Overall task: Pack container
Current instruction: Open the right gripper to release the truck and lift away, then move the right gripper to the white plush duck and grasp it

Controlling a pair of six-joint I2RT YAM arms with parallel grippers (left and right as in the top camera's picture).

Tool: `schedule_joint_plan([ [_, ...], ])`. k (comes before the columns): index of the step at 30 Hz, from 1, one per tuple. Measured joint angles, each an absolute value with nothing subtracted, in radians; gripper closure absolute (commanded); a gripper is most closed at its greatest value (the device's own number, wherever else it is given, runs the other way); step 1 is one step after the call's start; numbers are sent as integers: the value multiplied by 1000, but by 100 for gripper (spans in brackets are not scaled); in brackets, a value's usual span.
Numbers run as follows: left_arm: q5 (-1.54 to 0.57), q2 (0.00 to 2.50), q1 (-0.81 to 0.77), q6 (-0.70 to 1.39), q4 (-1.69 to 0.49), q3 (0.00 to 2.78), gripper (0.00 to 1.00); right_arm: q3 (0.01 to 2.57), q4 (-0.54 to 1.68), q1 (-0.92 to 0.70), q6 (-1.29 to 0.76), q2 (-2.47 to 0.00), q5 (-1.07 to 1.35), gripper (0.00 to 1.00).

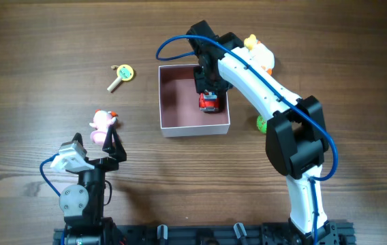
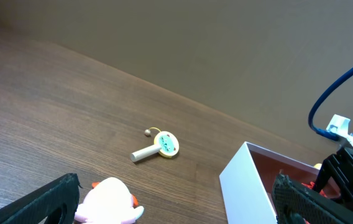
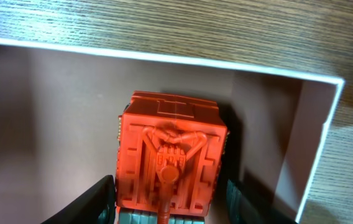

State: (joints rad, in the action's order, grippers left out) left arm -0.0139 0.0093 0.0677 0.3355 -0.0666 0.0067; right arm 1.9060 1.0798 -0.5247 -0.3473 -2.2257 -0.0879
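Note:
The container (image 1: pixel 173 102) is a square shallow box with white walls and a dusty-pink inside, at the table's middle. A red block-like toy (image 1: pixel 209 102) lies in its right half. My right gripper (image 1: pixel 207 87) hangs over that toy. In the right wrist view the fingers (image 3: pixel 170 198) straddle the red toy (image 3: pixel 170 149), open, with a gap on the right side, above the box's floor (image 3: pixel 40 118). My left gripper (image 1: pixel 98 141) is open at the front left, just in front of a pink toy (image 1: pixel 101 122). In the left wrist view the pink toy (image 2: pixel 108 202) lies between the open fingers (image 2: pixel 173 205).
A yellow key-shaped toy (image 1: pixel 120 73) lies left of the box and also shows in the left wrist view (image 2: pixel 158 146). A yellow-and-white duck (image 1: pixel 258 51) sits behind the right arm. A green item (image 1: pixel 261 124) peeks out right of the box. The box's white wall (image 2: pixel 248 186) stands near my left gripper's right finger.

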Motion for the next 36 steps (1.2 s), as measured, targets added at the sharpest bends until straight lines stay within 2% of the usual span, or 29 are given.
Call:
schedule_joint_plan([
  [12, -14, 9, 68, 336, -67, 7, 0, 2098, 1121, -524, -303, -2226, -88, 40],
  [20, -14, 9, 68, 336, -67, 7, 0, 2252, 1141, -512, -255, -2198, -160, 28],
  [25, -14, 9, 68, 336, -67, 7, 0, 2324, 1145, -410, -243, -2086, -205, 21],
  [28, -14, 9, 68, 336, -67, 7, 0, 2346, 1183, -292, -225, -2006, -200, 7],
  [30, -14, 9, 68, 336, -67, 7, 0, 2354, 1214, -218, -194, -1976, -167, 1],
  [36, -14, 9, 68, 336, -67, 7, 0, 2291, 1225, -144, -94, -1982, -74, 0],
])
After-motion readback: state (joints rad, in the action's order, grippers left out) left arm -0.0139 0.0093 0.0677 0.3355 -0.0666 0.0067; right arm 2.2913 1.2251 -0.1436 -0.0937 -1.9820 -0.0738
